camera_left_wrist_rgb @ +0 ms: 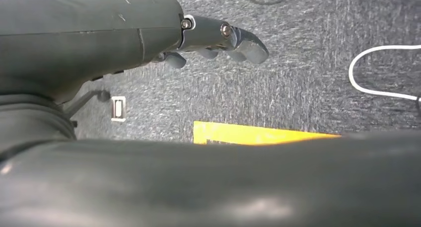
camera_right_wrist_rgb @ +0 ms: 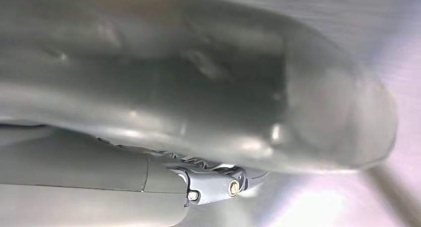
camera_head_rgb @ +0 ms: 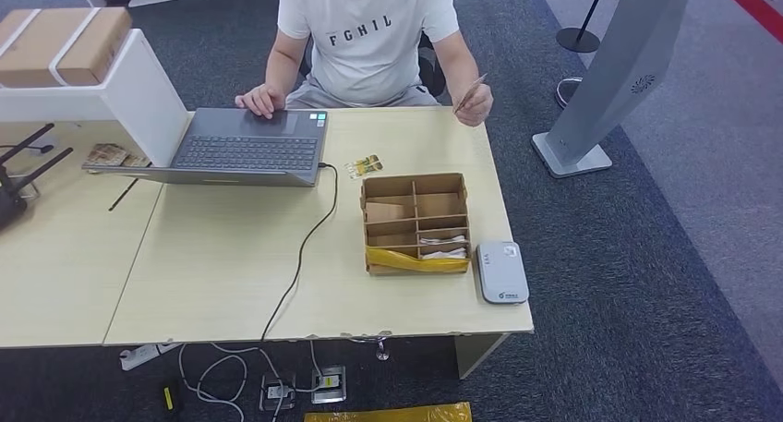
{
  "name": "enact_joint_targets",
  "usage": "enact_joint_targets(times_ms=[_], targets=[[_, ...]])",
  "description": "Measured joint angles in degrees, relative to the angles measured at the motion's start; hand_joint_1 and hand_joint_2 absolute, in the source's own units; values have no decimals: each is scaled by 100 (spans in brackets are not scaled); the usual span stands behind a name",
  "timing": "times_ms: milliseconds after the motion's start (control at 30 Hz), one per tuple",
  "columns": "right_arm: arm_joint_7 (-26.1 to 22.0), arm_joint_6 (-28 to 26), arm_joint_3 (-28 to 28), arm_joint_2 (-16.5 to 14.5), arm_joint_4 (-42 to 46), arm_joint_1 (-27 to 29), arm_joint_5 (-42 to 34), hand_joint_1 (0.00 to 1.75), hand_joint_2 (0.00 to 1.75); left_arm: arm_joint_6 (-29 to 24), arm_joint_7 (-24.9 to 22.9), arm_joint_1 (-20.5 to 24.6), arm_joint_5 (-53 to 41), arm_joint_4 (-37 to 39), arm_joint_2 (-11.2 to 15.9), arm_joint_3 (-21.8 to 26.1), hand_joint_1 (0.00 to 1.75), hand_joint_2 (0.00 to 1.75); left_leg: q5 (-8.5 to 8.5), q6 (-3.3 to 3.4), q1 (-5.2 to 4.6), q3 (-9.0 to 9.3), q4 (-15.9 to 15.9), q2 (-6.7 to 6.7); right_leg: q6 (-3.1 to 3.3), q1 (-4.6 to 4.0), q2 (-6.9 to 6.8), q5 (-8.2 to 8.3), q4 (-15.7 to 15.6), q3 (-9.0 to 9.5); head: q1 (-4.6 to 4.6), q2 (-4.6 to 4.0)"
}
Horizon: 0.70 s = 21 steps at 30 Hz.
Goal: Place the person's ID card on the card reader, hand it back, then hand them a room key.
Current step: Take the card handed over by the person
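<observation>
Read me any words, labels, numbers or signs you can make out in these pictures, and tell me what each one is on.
"FGHIL": dark letters across the chest of the person's white T-shirt.
Card reader: a small logo with print near its front edge, too small to read.
Laptop: key legends and a sticker at one corner, too small to read.
Card in the person's hand: seen almost edge-on, no print legible.

A reception desk (camera_head_rgb: 231,283) with laptop (camera_head_rgb: 249,150), card reader (camera_head_rgb: 501,271) and kiosk stand (camera_head_rgb: 614,71).
</observation>
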<state>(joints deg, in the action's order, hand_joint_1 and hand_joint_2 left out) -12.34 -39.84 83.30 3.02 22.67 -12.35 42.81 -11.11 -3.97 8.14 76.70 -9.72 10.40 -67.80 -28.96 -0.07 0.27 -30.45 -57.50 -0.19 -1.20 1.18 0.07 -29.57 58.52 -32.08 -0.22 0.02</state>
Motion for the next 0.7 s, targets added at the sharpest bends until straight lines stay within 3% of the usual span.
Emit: enact_joint_targets(times_ms=[167, 267, 367, 533, 700], targets=[[-1030, -10, -1, 1165, 24, -216, -12, 0, 0, -86, -42, -2, 22, 1, 39, 0, 0, 0, -5, 10, -11, 0, -5, 1, -7, 12, 0, 5, -4, 0, 2, 0], [-1481, -12, -3, 1649, 71, -344, -63, 0, 0, -124, -69, -2, 34, 1, 39, 0, 0, 0, -5, 13, -14, 0, -6, 2, -8, 15, -1, 5, -3, 0, 0, 0], [-1806, -9, -25, 2027, 245, -437, -578, 0, 0, -172, -71, -1, 54, 1, 33, 0, 0, 0, -5, 14, -12, 1, -6, -1, -8, 14, -5, 4, -3, 0, 0, 0], [-1452, 8, -450, 2544, 973, -219, -1732, 0, 0, -247, -71, -1, 71, 1, 13, 0, 0, 0, -9, 18, -14, -1, -5, -3, -12, 15, -9, 0, -1, 1, -1, 0], [-977, 4, -1162, 3056, 2077, 182, -1786, 0, 0, -274, -57, 16, 67, 1, 1, 0, 0, 0, -13, 22, -21, -10, -4, 9, -13, 22, -1, -1, 0, 3, -2, 0]])
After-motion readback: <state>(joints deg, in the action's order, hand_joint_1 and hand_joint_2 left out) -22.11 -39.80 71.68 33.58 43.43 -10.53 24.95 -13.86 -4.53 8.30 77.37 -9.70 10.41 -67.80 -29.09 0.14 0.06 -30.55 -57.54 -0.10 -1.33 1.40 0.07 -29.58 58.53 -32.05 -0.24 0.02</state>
